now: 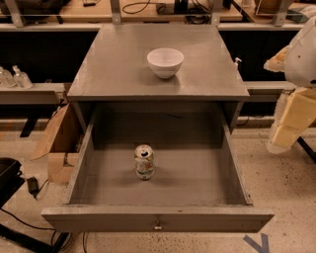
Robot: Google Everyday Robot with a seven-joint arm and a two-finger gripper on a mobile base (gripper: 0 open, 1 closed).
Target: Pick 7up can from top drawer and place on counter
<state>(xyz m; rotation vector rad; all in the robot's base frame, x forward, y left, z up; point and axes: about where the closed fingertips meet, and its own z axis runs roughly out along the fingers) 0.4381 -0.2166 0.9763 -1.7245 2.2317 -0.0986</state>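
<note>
The 7up can [144, 161] stands upright on the floor of the open top drawer [79, 173], near its middle and slightly left. It has a whitish-green body and a silver top with a pull tab. The drawer is pulled fully out towards me, with a small metal pull [158, 227] on its front panel. The grey counter [113, 69] lies above and behind the drawer. My gripper [289, 133] hangs at the right edge of the view, beside the cabinet and outside the drawer, far right of the can and touching nothing.
A white bowl [165, 62] sits on the counter right of centre. A tan workbench with cables [148, 9] runs behind the cabinet. A cardboard box [59, 143] stands on the floor at the left, and clear bottles [15, 78] sit on a low ledge at the far left.
</note>
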